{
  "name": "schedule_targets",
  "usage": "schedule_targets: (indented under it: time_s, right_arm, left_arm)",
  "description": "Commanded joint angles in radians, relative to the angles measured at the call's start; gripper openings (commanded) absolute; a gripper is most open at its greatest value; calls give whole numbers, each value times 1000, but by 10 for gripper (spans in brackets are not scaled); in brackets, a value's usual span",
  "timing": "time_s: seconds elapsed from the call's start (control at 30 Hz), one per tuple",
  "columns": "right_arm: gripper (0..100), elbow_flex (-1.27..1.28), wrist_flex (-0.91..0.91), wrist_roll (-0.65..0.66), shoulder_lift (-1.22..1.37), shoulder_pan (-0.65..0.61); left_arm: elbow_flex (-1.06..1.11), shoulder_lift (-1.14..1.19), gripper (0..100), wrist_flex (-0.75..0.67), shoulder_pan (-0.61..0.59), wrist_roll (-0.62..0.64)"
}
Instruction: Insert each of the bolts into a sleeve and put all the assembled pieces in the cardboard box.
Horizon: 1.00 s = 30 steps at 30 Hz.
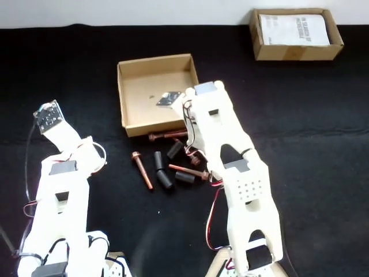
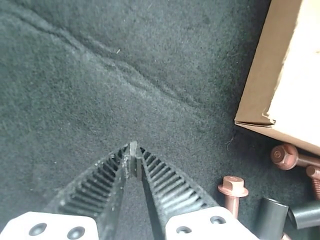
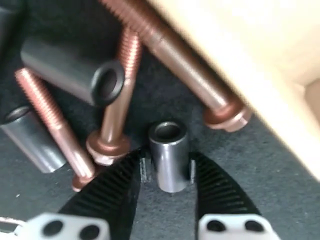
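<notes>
The right gripper (image 3: 168,162) is seen closing on a grey sleeve (image 3: 167,145) just before the cardboard box (image 3: 260,70), the sleeve's long axis being in line with the fingers and its open bore turned toward the nearest bolt (image 3: 117,110), just beside it.

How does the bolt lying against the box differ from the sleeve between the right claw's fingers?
The bolt is copper-coloured and long, the sleeve dark grey and short. The bolt lies flat with a flanged head; the sleeve lies on its side, hollow. Both are outside the cardboard box.
</notes>
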Motion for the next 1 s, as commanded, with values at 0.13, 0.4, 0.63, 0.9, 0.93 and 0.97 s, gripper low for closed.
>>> schedule_targets:
  time_s: [0.13, 0.4, 0.63, 0.9, 0.93, 0.97]
  right_arm:
    - [102, -12, -47, -6, 7, -85]
    - [71, -4, -65, -5, 8, -107]
    - [9, -79, 30, -12, -16, -104]
    - [9, -309, 185, -215, -162, -156]
    - [9, -309, 183, -242, -191, -177]
    - [9, -309, 183, -265, -220, -203]
  left_arm:
    - [-2, -1, 10, -11, -13, 0]
    - [-2, -1, 10, -9, -13, -2]
    - [22, -1, 9, -15, -7, -2]
    - [22, -1, 9, -15, -5, -2]
    - [22, -1, 9, -15, -5, -2]
    - [22, -1, 9, -15, -5, -2]
